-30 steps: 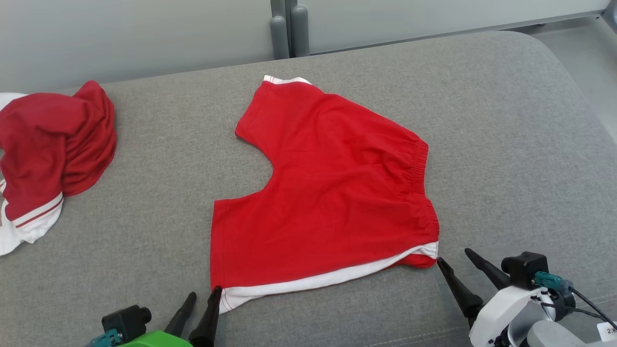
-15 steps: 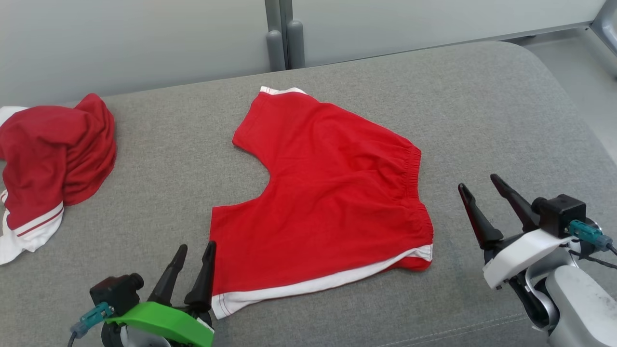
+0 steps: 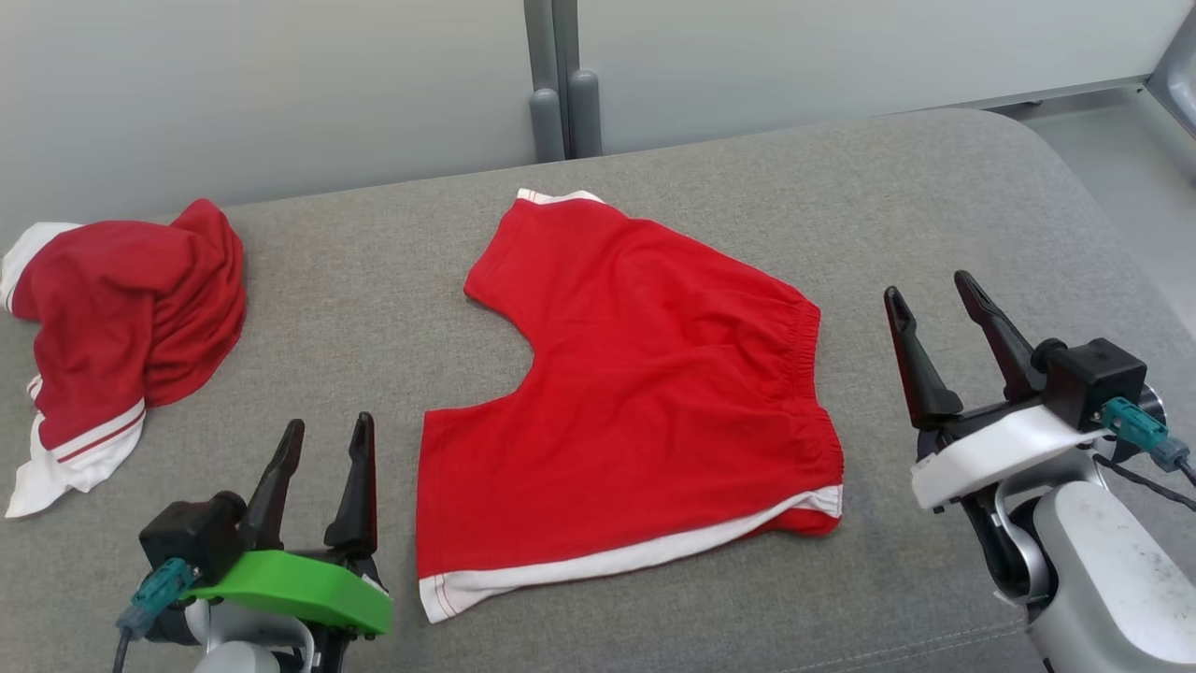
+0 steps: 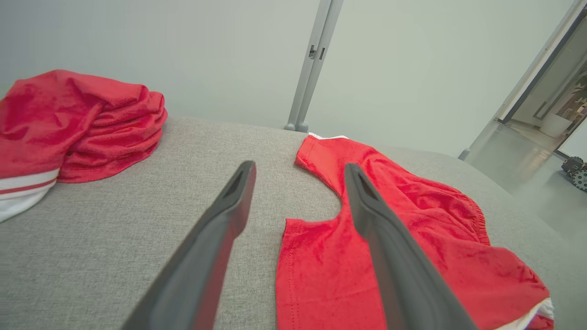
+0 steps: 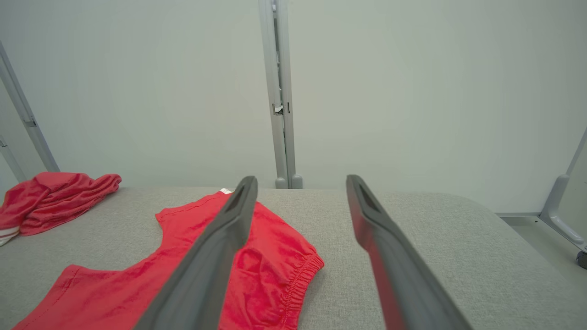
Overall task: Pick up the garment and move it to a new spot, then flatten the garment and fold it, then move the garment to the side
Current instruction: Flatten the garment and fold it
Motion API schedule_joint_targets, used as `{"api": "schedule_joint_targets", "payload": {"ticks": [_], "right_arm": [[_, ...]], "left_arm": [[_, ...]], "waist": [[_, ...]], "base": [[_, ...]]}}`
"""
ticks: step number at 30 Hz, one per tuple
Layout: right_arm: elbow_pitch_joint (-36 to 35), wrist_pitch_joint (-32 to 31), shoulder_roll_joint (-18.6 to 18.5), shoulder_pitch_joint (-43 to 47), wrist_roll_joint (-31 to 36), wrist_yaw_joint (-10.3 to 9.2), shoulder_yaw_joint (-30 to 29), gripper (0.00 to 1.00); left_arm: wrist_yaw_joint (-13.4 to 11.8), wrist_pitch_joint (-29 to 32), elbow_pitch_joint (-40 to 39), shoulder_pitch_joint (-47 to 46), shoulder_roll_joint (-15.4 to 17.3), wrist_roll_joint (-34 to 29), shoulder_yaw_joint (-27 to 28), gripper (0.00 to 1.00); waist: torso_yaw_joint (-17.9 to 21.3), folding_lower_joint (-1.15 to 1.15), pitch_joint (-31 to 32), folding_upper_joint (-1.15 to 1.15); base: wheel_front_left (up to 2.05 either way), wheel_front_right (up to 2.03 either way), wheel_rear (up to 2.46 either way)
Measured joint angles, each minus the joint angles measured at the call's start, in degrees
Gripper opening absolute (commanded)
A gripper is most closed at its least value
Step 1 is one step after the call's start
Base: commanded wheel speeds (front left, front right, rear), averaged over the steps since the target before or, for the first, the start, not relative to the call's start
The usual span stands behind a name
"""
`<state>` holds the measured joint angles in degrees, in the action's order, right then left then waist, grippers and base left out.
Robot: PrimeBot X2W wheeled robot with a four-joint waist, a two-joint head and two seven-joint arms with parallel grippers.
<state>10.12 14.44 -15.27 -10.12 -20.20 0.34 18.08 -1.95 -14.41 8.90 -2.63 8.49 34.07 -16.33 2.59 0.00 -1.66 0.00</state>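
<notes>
- Your bench [image 3: 934, 206], a grey padded top, takes up most of the head view. A pale wall with a grey post [image 3: 561, 112] stands behind it.
- The shorts [image 3: 645, 393] lie spread flat near the bench's middle, between your two grippers and touched by neither. The gathered waistband faces your right, the leg openings face your left, and a white-trimmed side runs along the near edge.
- A red heap [image 3: 131, 308] with white trim sits crumpled at the far left, well apart from the shorts. The left wrist view cuts off its left part, and you cannot tell what garment it is.
- Your right forearm [image 3: 1112, 579] comes in from the lower right corner, cut off by the frame.
- Your right gripper [image 3: 927, 286] stands to the right of the waistband. Its fingers are spread apart with nothing between them, and they point away from you, leaning slightly left.
- Your left gripper [image 3: 329, 422], on its green mount, sits at the lower left, near the closer leg hem. Its fingers are spread apart, empty and pointing forward. In the left wrist view one finger hides part of the shorts' crotch curve.
</notes>
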Motion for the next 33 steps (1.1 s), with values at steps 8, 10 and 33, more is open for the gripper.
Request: {"api": "schedule_joint_targets", "payload": {"ticks": [8,10,33], "right_arm": [[-2.7,0.14,1.58,1.22,2.82,-1.51,0.3,1.0],[-3.04,0.14,2.05,1.94,3.19,-1.53,0.51,1.0],[-3.69,0.14,3.09,4.88,4.5,-1.99,-0.53,1.0]], "left_arm": [[-1.93,-0.01,-3.91,0.53,-0.7,-3.58,2.76,1.0],[-2.37,-0.01,-4.59,1.07,-0.75,-4.02,3.56,1.0],[-3.12,-0.01,-6.94,6.05,-3.1,-6.42,5.83,1.0]], "waist": [[-1.01,0.0,1.21,0.0],[-1.17,0.0,1.38,0.0],[-1.38,0.0,1.39,0.0]], "base": [[0.0,0.0,0.0],[0.0,0.0,0.0],[0.0,0.0,0.0]]}}
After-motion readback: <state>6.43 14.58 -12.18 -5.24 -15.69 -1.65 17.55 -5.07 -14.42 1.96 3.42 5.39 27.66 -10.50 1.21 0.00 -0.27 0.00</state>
